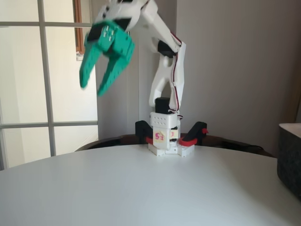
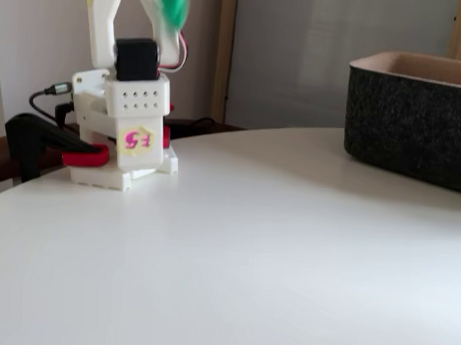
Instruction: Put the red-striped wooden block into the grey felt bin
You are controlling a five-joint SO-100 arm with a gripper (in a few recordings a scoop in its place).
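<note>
Green gripper (image 1: 91, 87) raised high, fingers spread, holding nothing.
Striped block nowhere on the white table (image 1: 141, 188); possibly already inside the grey felt bin (image 2: 414, 118), interior hidden, so cannot tell.

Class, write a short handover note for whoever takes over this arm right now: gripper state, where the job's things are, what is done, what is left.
Gripper: raised high above the table in a fixed view, green fingers spread open, holding nothing.
Grey felt bin: stands on the white table, at the right edge in both fixed views, well away from the arm's base.
Red-striped wooden block: I cannot place it on the table or in the gripper; the bin's inside is hidden from these cameras.
Done or left: cannot be judged. Check inside the bin first; if the block is absent, find it and drop it in.
</note>
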